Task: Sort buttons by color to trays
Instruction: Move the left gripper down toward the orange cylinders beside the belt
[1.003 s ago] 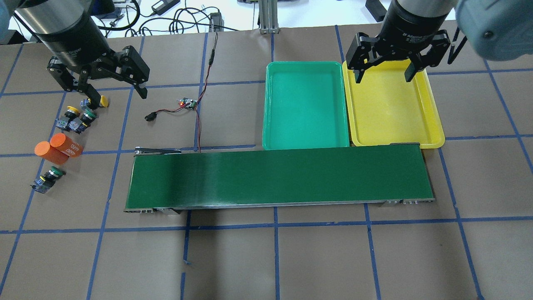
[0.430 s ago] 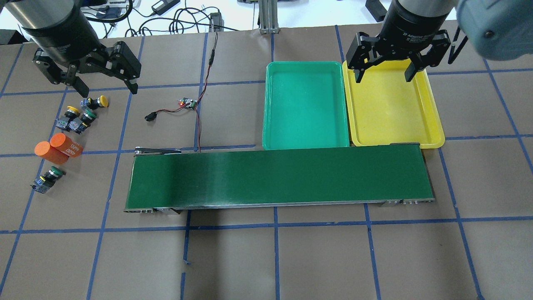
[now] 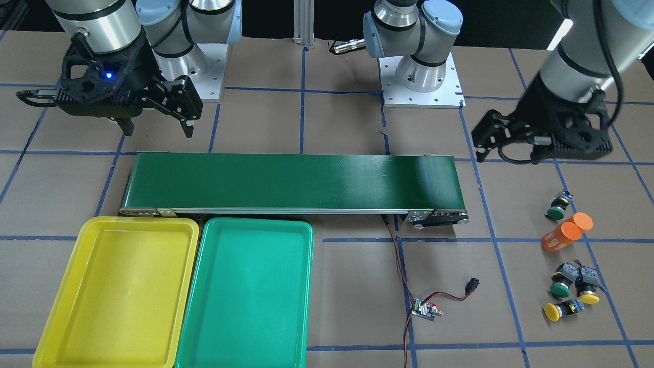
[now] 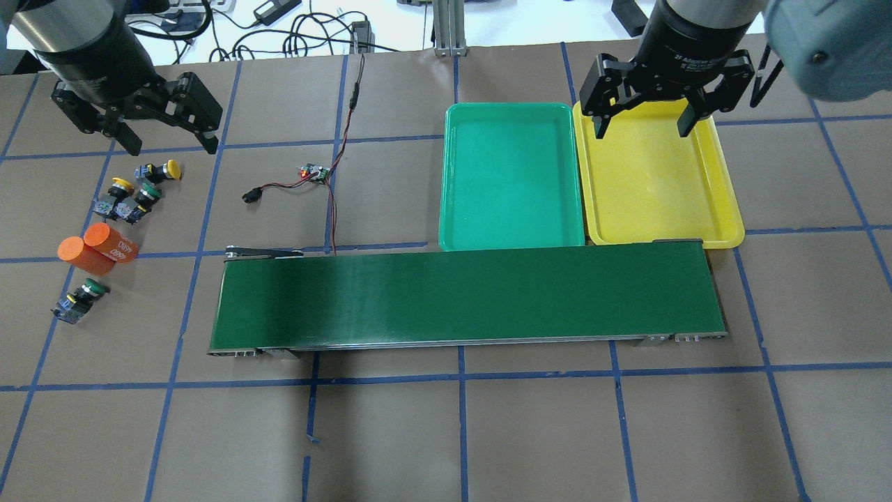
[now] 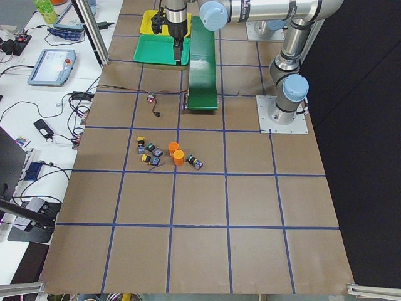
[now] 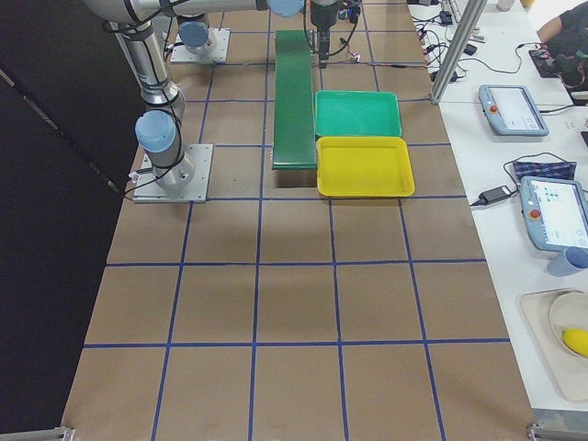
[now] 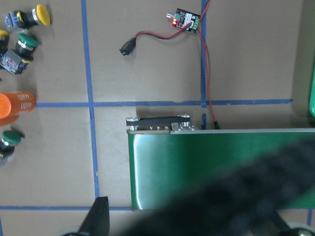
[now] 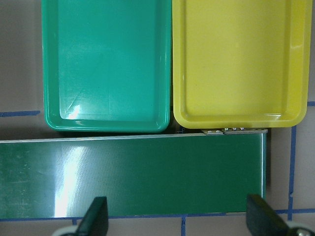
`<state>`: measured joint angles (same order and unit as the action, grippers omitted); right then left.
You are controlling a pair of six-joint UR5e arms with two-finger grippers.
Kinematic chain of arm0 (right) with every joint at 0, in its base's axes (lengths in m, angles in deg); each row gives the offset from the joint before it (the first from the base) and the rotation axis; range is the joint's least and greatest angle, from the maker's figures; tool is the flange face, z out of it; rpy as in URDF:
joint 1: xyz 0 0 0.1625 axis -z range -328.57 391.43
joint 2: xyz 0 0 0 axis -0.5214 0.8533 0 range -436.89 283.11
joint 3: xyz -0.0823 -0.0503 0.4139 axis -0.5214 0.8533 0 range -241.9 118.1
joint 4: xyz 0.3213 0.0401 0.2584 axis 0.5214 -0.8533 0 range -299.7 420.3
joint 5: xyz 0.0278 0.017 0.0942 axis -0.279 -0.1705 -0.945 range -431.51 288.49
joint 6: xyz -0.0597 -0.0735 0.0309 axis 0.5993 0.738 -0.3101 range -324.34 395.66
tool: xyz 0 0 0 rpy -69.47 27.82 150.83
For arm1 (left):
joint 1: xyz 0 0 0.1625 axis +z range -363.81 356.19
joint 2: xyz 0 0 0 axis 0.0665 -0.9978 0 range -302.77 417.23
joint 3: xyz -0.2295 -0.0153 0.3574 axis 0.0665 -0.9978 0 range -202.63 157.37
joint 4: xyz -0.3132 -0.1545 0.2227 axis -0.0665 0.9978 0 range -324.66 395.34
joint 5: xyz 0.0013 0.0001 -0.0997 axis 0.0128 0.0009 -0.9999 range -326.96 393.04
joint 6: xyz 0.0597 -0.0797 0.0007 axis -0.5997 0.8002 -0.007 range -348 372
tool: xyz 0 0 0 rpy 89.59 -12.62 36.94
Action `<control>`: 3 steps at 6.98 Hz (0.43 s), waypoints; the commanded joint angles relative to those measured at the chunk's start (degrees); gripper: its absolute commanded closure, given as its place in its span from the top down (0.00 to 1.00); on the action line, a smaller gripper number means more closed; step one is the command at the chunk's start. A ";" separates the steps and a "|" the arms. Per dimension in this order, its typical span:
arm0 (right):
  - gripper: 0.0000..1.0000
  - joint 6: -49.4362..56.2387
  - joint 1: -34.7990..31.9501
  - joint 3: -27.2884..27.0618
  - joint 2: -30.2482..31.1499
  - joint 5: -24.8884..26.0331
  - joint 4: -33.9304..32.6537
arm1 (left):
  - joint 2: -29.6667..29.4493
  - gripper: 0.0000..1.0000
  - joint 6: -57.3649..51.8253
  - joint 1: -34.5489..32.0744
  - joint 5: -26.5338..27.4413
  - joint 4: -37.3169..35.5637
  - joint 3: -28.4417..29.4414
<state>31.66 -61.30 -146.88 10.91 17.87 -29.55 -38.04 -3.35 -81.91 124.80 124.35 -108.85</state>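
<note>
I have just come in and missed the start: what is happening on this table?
Nothing is sorted yet. All four push-buttons lie on the table by two orange cylinders; the green tray and yellow tray are empty. The left gripper hangs open near the push-buttons, the right gripper open by the trays.

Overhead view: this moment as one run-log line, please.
left gripper: open, empty | right gripper: open, empty | buttons: four on table, unsorted | green tray, yellow tray: empty

A long green belt (image 4: 467, 296) is laid on the brown worktop (image 4: 557, 432), right of the left hand (image 4: 172, 143). Two touching orange cylinders (image 4: 101, 249) are seen on that hand's left, a wired circuit board (image 4: 313, 173) on its right.
</note>
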 commanded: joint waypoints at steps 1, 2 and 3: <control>1.00 0.05 0.00 0.00 0.00 0.01 0.03 | -4.72 1.00 -11.83 7.49 0.09 -6.43 -2.36; 1.00 -0.04 0.00 0.00 0.00 -0.08 0.03 | -6.92 1.00 -19.98 10.48 0.43 -10.92 -3.94; 1.00 -0.04 0.00 0.00 0.00 -0.08 -0.06 | -9.12 1.00 -26.24 14.25 0.18 -15.66 -5.52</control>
<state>31.65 -61.30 -146.88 10.91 17.82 -29.54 -44.48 -21.58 -71.91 125.05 114.15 -112.53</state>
